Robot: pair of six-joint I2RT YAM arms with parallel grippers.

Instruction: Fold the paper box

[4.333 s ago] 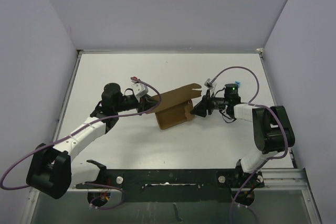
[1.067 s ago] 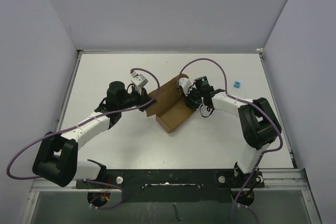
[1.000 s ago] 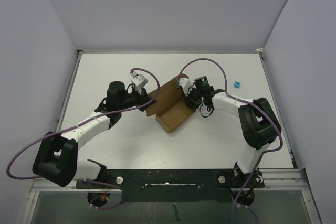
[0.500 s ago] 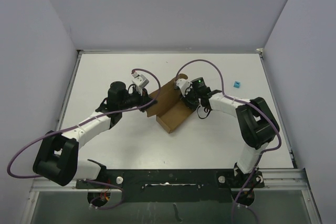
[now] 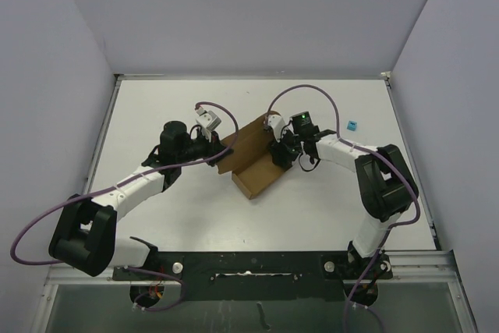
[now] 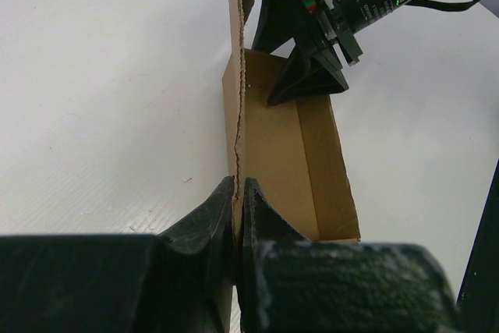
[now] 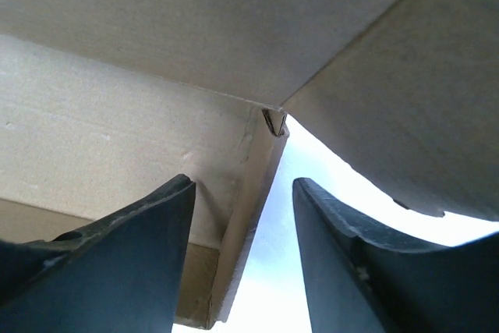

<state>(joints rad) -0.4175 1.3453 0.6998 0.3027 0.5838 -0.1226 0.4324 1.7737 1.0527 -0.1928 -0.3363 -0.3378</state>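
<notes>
The right gripper (image 7: 243, 193), jaws parted, faces an inner corner of the paper box (image 7: 117, 138).

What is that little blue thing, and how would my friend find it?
Start at the white table and go to its far right part, toward the back. A tiny blue cube sits there by itself. It is the only blue thing, far smaller than the brown paper box in the middle.

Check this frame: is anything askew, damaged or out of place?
Nothing looks damaged. The paper box is half folded, one tall panel upright, pinched by the left hand; the right hand is open at its other end. A tiny blue cube lies alone, well apart.
</notes>
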